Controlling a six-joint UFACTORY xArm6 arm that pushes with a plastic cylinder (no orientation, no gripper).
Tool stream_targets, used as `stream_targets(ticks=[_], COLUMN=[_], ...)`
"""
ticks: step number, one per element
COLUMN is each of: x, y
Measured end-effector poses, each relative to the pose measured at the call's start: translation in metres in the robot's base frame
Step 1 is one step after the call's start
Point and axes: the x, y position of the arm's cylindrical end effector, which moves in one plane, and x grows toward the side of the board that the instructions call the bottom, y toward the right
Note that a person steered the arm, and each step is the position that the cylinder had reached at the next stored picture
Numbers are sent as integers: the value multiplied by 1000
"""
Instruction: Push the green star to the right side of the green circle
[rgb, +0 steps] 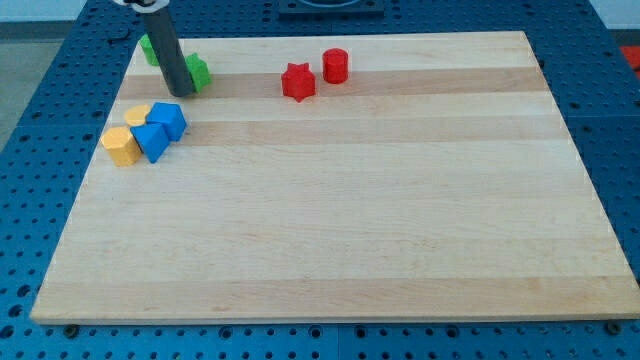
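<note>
While my tip (182, 93) stands between the two green blocks, the green star (198, 72) touches its right and the green circle (149, 47) sits behind-left. Placement looks nearly complete; withdraw clear next. No hand fitted.

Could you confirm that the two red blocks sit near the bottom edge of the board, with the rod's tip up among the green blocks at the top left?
Not quite: in the camera view the red star and the red cylinder sit near the view's top edge, not the bottom. The rest holds: my tip is at the top left, just left of the green star, with the green circle behind the rod.
</note>
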Motion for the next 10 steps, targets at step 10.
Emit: stream_targets(ticks=[10], x=[-92], y=[40])
